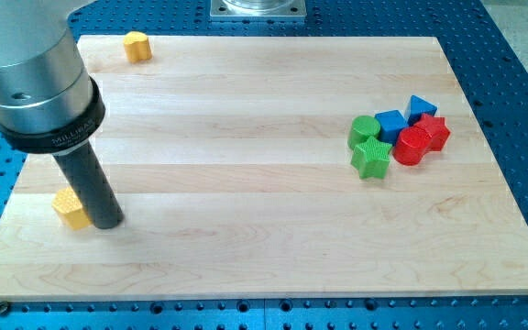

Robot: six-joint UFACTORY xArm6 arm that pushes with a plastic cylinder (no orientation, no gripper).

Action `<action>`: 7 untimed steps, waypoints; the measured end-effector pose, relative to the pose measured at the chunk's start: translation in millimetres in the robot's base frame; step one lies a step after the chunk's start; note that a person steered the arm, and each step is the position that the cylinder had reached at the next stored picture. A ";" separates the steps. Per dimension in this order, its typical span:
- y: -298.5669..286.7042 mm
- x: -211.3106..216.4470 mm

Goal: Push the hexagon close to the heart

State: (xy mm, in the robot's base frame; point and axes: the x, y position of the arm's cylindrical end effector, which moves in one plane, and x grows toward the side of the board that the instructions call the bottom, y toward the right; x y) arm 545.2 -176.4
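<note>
A yellow hexagon block [69, 208] lies near the board's left edge, low in the view. A yellow block that looks like a heart [136, 46] sits at the board's top left corner, far above the hexagon. My tip [107, 224] rests on the board right against the hexagon's right side. The dark rod rises from there up and to the left into the arm's grey body [30, 73], which hides part of the board's left edge.
A tight cluster lies at the view's right: a green cylinder [363, 129], a green star [371, 158], a blue cube [390, 124], a blue triangle [420, 108], a red cylinder [412, 146] and a red star [434, 131]. The wooden board [246, 183] lies on a blue perforated table.
</note>
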 end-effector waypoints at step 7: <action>-16.0 -172.4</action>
State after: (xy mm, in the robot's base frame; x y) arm 372.8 -192.4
